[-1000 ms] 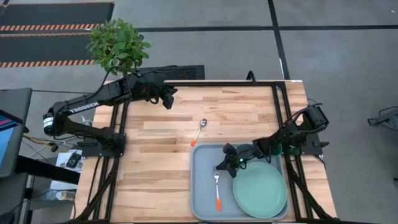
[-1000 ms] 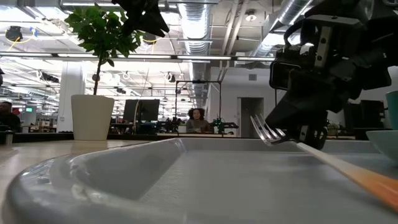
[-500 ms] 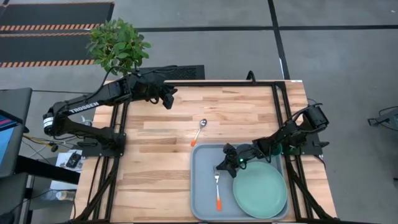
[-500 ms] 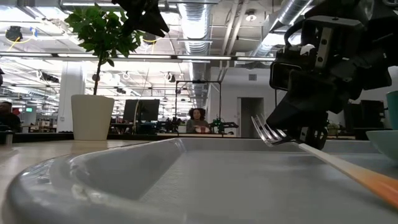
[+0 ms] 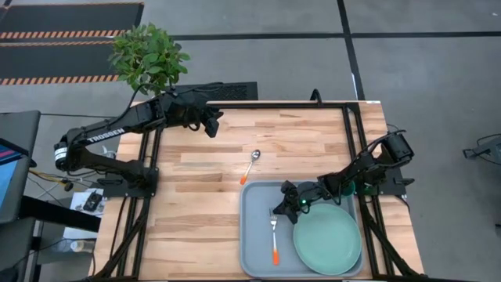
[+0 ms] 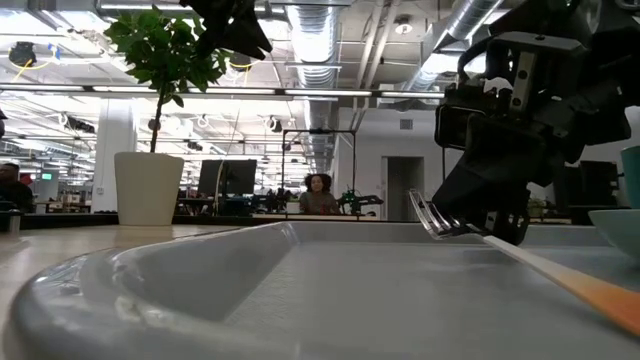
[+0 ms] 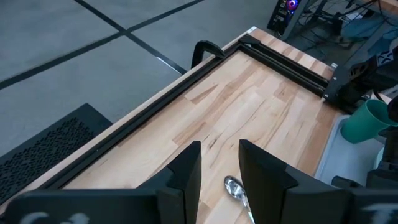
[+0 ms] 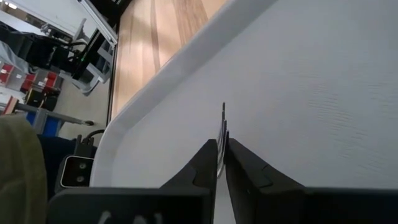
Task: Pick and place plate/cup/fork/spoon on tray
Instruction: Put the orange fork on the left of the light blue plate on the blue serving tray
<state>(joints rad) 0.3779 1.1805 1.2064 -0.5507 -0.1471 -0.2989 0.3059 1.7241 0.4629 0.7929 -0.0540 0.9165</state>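
Note:
The pale grey-blue tray (image 5: 254, 235) lies at the table's near right. The mint-green plate (image 5: 327, 236) rests flat in its right half. The fork (image 5: 274, 239) lies in its left half, orange handle toward the near edge. My right gripper (image 5: 276, 211) is low over the tray, opening around the fork's tine end. The spoon (image 5: 250, 165) lies on the wood just beyond the tray. The teal cup (image 7: 367, 121) stands at the table's right edge, mostly hidden by my right arm in the high view. My left gripper (image 5: 213, 125) hangs open over the far left. My right gripper has the fork between its two loosening fingers just behind the tines (image 8: 223, 127), which stick out past the fingertips. The fingers slant down from the table's right and lie along the fork. The tine end (image 6: 425, 212) is raised, and the orange handle (image 6: 600, 292) slopes down to the tray.
A white pot with a leafy plant (image 5: 149, 55) stands beyond the table's far left corner. Black frame rails (image 5: 352, 137) run along the table's far and right edges. Bare wood (image 5: 196, 196) lies left of the tray.
My right gripper has sunk a little toward the tray with the fork's tine end; the handle has stayed on the tray.

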